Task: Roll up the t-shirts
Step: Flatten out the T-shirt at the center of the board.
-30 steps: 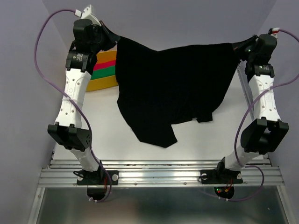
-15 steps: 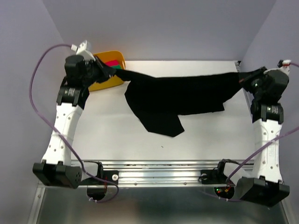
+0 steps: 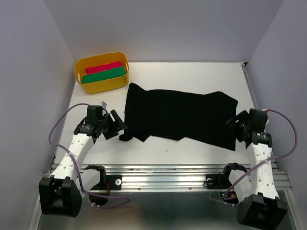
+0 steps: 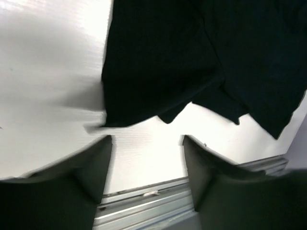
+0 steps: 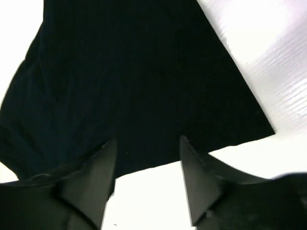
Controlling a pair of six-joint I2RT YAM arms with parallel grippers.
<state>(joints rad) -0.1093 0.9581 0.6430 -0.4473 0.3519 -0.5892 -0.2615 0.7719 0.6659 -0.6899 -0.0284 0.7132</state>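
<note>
A black t-shirt [image 3: 180, 115] lies spread flat across the middle of the white table, its long side running left to right. My left gripper [image 3: 118, 128] sits low at the shirt's left edge, open, with nothing between its fingers; in the left wrist view the shirt [image 4: 192, 62] lies just beyond the fingertips [image 4: 103, 148]. My right gripper [image 3: 233, 128] sits low at the shirt's right near corner, open and empty. In the right wrist view the black cloth [image 5: 134, 81] fills the frame ahead of my gripper [image 5: 147, 142].
A yellow tub [image 3: 79, 75] stands at the back left holding a red roll [image 3: 103, 67] and a green roll [image 3: 103, 75]. A metal rail [image 3: 163, 175] runs along the table's near edge. Purple-grey walls close in left, right and behind.
Both arms came down and toward the near edge, laid the stretched shirt flat on the table, and both grippers opened and let go of it.
</note>
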